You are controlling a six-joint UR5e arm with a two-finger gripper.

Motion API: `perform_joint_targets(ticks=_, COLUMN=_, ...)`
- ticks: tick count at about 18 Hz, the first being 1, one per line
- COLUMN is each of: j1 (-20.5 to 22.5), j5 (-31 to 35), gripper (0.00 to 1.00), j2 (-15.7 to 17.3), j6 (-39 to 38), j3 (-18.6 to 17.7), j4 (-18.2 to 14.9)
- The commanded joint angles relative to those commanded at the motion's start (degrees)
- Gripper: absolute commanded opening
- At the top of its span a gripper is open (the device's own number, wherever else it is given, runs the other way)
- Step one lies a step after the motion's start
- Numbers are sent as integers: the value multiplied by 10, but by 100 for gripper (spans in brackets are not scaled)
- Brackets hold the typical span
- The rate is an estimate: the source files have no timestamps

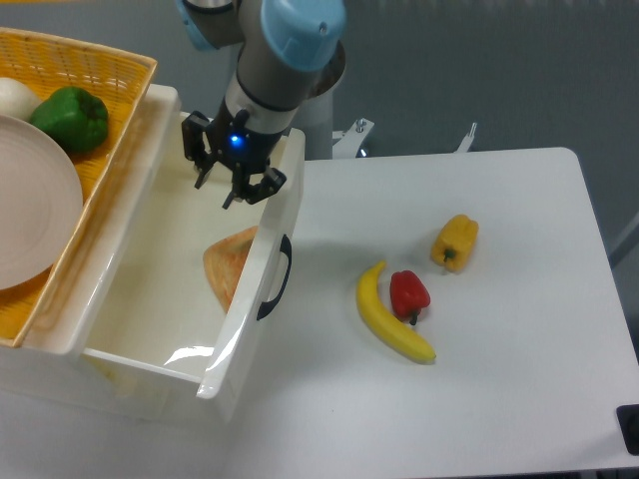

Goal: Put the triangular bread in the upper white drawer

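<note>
At the far left a yellow woven basket (120, 110) sits over the back part of the drawer, and inside it I see a pale plate (30, 215), a green bell pepper (70, 118) and a small white round thing (12, 97) at the edge of the view. Next to the basket, the upper white drawer (150, 299) is pulled out, with its glossy front panel on the right side and a black curved handle (276, 279) on this panel. The triangular bread (232, 263) lies on the drawer floor, close against the inside of the front panel, and part of it is hidden behind this panel. Above the drawer hangs the gripper (222, 175) of the arm, with a blue light on its body. Its dark fingers are spread apart and hold nothing. The bread is lower in the view than the claw and a little to the right of it, and there is a clear gap between them; they do not touch. To the right of the drawer, on the white table (499, 399), a yellow banana (391, 321) lies curved, and a red bell pepper (409, 293) rests against its upper side. Further right, apart from these two, a small yellow bell pepper (455, 242) lies alone.
</note>
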Motion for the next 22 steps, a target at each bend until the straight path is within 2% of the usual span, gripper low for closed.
perform_joint_targets(ticks=2, j1=6, j5=18, gripper=50, j2=5, j6=-1, j3=3, j4=11)
perform_joint_targets(ticks=3, j1=15, j5=21, gripper=55, j2=11, j6=-1, j3=3, j4=16)
perform_joint_targets(ticks=7, j1=29, j5=47, gripper=92, j2=19, j6=-2, j3=3, j4=22)
perform_joint_targets(ticks=9, j1=29, j5=83, gripper=100, j2=19, j6=-3, j3=3, j4=22)
perform_joint_targets(ticks=11, j1=27, j5=123, gripper=100, j2=19, j6=-1, j3=3, j4=31)
perform_joint_targets(ticks=14, j1=26, j5=164, gripper=100, j2=14, j6=0, j3=3, j4=68)
perform_joint_targets(ticks=22, j1=32, j5=166, gripper=100, j2=8, j6=0, j3=-3, j4=88)
